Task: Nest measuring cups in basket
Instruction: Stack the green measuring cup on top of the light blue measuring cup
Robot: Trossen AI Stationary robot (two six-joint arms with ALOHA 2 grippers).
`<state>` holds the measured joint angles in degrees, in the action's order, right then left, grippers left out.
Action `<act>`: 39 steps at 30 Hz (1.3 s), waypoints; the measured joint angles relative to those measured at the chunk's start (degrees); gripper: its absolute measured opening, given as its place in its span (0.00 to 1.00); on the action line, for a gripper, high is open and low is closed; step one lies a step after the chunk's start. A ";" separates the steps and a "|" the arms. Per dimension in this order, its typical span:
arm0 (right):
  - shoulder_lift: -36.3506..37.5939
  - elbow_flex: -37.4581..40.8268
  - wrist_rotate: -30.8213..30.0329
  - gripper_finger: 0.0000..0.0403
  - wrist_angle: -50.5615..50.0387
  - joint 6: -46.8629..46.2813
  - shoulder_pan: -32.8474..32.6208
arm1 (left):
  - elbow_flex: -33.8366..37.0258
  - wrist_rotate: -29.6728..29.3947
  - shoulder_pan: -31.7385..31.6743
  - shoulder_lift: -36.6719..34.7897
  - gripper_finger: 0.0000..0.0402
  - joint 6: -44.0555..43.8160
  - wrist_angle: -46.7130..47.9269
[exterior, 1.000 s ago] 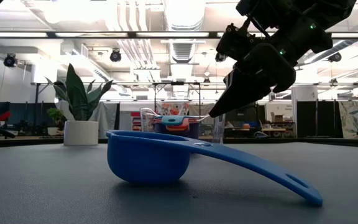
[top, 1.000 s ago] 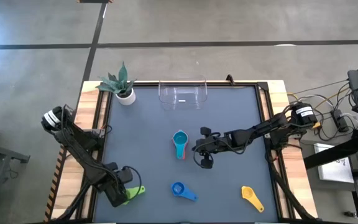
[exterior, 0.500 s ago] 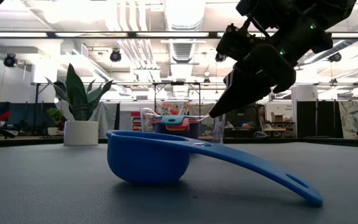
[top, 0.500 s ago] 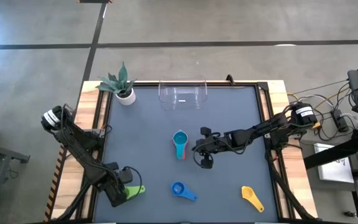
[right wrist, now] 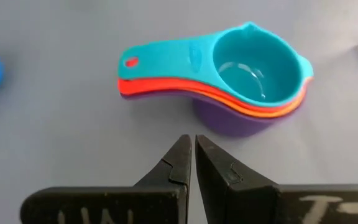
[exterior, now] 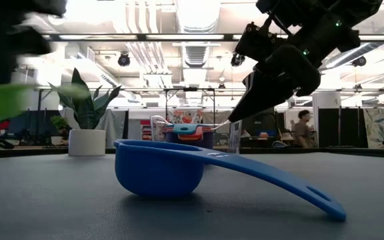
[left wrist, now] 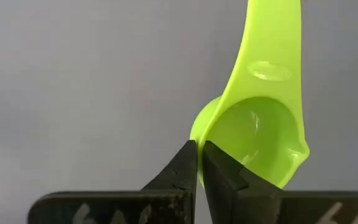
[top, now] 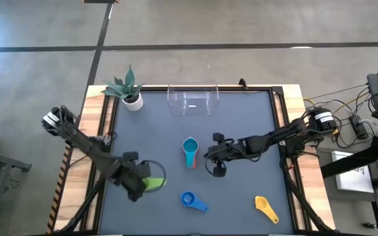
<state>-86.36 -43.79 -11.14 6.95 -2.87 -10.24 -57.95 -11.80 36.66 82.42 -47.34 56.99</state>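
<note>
the desk [top: 241, 118] is a flat, matte grey slab with wooden edges. at its far edge sits the clear, round-cornered basket [top: 193, 99], beside a small white pot with a plant [top: 128, 90]. mid-desk lies a nested stack of glossy cups (teal [right wrist: 229, 57] over red, orange, purple). blue cup [exterior: 159, 168] and yellow cup [top: 264, 206] lie near the front. the left gripper [left wrist: 199, 163] is clenched on the green cup's [left wrist: 260, 118] rim; the right gripper [right wrist: 191, 155], pinched shut and empty, hovers beside the stack.

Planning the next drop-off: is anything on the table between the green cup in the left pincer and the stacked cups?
Nothing visible. The left pincer, shut on the green cup, has bare table toward the stacked cups. The blue cup lies off that line, nearer the front.
</note>
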 joint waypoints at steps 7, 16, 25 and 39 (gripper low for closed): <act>4.16 1.92 -3.11 0.03 -1.64 -0.98 -0.50 | -5.97 -2.86 -17.53 -1.99 0.00 28.99 -1.86; 14.55 12.50 -7.05 0.03 2.36 -4.60 -0.63 | -13.40 10.08 -38.75 0.45 0.00 58.78 -11.42; 24.57 20.84 -8.52 0.03 6.66 -9.18 -0.63 | -19.96 18.72 -45.29 13.30 0.00 71.03 -14.04; 28.94 21.35 -8.60 0.03 3.65 -8.53 -0.62 | -29.95 20.11 -47.50 26.97 0.04 74.10 -10.30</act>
<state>-57.41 -22.44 -19.74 10.60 -11.40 -10.86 -87.90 8.31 -10.84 109.39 26.76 46.69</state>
